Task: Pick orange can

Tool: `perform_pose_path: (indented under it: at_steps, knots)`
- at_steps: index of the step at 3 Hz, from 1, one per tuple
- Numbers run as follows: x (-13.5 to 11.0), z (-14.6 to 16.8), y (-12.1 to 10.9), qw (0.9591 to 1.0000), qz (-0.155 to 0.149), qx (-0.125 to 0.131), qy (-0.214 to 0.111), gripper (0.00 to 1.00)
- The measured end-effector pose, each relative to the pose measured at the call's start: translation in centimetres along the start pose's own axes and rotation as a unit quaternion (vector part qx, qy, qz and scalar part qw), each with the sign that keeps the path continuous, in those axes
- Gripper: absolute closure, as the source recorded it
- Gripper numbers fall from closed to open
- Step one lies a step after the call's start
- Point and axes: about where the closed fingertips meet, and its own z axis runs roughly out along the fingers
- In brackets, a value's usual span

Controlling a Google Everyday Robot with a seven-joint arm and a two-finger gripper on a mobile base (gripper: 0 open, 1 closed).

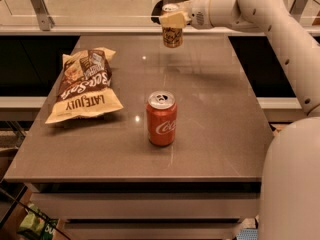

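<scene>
The orange can is golden-tan with a dark scribbled logo and a silver top. It hangs upright above the far edge of the grey table. My gripper reaches in from the right and is shut on the can's upper part, its cream fingers wrapped around it. The can's lower half shows below the fingers.
A red Coca-Cola can stands upright near the table's middle. A tan and brown chip bag lies at the left. A glass rail with metal posts runs behind the table. My white arm spans the right side.
</scene>
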Motion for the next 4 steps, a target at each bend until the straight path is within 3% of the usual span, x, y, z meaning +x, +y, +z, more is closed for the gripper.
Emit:
perform_pose_path:
  at_steps: [3,4]
  knots:
    - [-7.3,-3.4,1.4,0.9963,-0.077,0.032,-0.019,1.00]
    - [-7.3,-3.4,1.4,0.9963,-0.078,0.032,-0.020,1.00]
